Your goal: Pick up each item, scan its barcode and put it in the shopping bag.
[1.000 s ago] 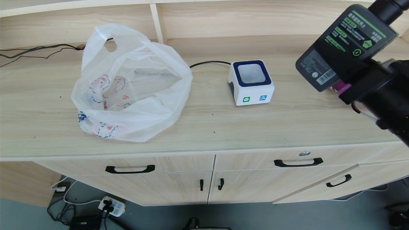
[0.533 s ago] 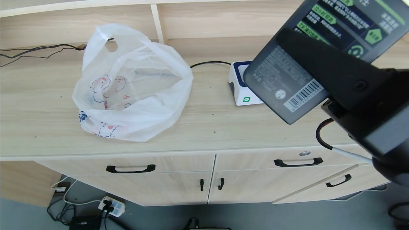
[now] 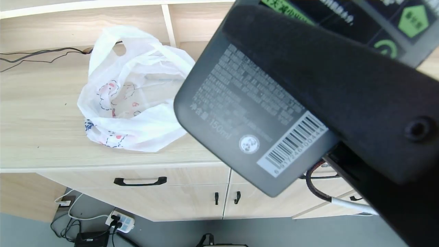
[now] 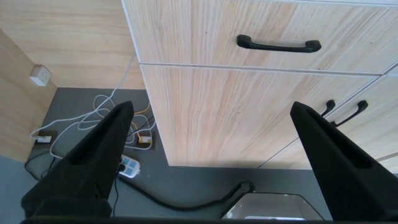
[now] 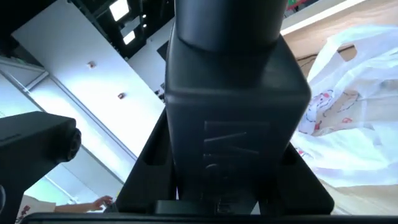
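Gripping a dark bottle (image 3: 240, 113), right hand (image 3: 260, 41) above wooden counter (image 3: 41, 113), left hand (image 4: 211, 109) open by drawer (image 4: 186, 31)

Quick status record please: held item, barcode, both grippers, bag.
held item: dark bottle, clamped in right gripper, held up close to the head camera
barcode: white label near the bottle's lower end, facing the head camera
left gripper: open, low in front of the cabinet drawers
shopping bag: on the counter, mouth open, to the robot's left
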`<state>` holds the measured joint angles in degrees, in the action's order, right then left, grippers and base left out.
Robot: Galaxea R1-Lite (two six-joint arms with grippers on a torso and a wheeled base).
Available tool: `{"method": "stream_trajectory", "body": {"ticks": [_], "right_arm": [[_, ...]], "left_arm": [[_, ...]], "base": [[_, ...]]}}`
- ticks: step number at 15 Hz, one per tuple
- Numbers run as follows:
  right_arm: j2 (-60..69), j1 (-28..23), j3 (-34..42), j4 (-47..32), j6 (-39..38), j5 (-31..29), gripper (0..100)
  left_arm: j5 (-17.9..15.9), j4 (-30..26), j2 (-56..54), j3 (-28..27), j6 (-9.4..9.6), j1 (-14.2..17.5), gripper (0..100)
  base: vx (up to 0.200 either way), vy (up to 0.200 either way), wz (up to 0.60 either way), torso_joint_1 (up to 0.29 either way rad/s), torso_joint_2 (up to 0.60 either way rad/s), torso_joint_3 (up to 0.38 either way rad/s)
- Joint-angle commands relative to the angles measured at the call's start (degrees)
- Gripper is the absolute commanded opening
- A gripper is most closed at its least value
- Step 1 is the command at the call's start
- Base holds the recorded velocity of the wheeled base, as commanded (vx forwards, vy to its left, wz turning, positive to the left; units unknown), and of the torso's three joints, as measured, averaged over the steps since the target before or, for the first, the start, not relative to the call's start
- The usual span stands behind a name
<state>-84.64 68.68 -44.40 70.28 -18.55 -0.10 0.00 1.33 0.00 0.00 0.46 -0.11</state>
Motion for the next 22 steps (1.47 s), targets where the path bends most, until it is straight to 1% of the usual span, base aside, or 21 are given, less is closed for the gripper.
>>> {"method": "stream_trajectory", "body": {"ticks": [1,4,5,6,8,9,11,13,14,15,17,19,20,22], "right_arm": [[-0.18,0.66,0.28,0.03,-0.08,0.01,0],[0.44,0.75,0.28,0.03,-0.34,-0.25,0],[0.26,-1.97,-0.16,-0.05,1.06,-0.34,0],[-0.26,-6.46,0.36,-0.14,6.43,-0.34,0],[-2.90,-17.79,0.01,-0.93,18.73,-1.13,0],[-4.48,-23.07,0.45,-0.93,27.08,-3.59,0],[-9.14,-27.90,-2.01,0.03,37.89,-4.47,0],[-15.03,-28.87,-9.74,3.20,47.56,-3.24,0],[-17.05,-28.60,-12.20,3.73,50.37,-2.19,0],[-18.81,-28.78,-14.40,3.73,54.85,1.77,0],[-20.39,-32.56,-16.51,3.73,63.82,13.02,0],[-19.25,-36.60,-16.07,3.37,72.78,20.22,0],[-19.25,-38.10,-15.10,2.32,75.33,23.48,0],[-19.86,-40.91,-16.25,1.79,77.70,26.82,0]], "left_arm": [[0.00,-0.01,0.09,0.00,0.06,0.02,100],[0.00,-0.01,0.09,0.00,-0.02,0.02,100],[0.00,-0.01,0.09,0.00,-0.02,0.02,100],[0.00,-0.01,0.09,0.00,-0.02,0.02,100],[0.00,0.08,0.09,0.00,-0.02,0.02,100],[0.00,0.08,0.09,0.00,-0.11,0.02,100],[0.00,0.08,0.09,0.00,-0.11,0.02,100],[0.00,0.08,0.09,0.00,-0.02,0.02,100],[0.00,0.08,0.09,0.00,-0.02,0.02,100],[0.00,0.08,0.09,0.00,-0.02,0.02,100],[0.00,0.17,0.09,0.00,-0.20,0.02,100],[0.00,0.25,0.09,0.00,-0.11,0.02,100],[0.00,0.25,0.09,0.00,-0.11,0.02,100],[0.00,0.34,0.09,0.00,-0.11,0.02,100]], "base": [[0.000,0.000,0.00,0.000,0.00,0.000],[0.000,0.000,0.00,0.000,0.00,0.000],[0.000,0.000,0.00,0.000,0.00,0.000],[0.000,0.000,0.00,0.000,0.00,0.000],[0.000,0.000,0.00,0.000,0.00,0.000],[0.000,0.000,0.00,0.000,0.00,0.000],[0.000,0.000,0.00,0.000,0.00,0.000],[0.000,0.000,0.00,0.000,0.00,0.000],[0.000,0.000,0.00,0.000,0.00,0.000],[0.000,0.000,0.00,0.000,0.00,0.000],[0.000,0.000,0.00,0.000,0.00,0.000],[0.000,0.000,0.00,0.000,0.00,0.000],[0.000,0.000,0.00,0.000,0.00,0.000],[0.000,0.000,0.00,0.000,0.00,0.000]]}}
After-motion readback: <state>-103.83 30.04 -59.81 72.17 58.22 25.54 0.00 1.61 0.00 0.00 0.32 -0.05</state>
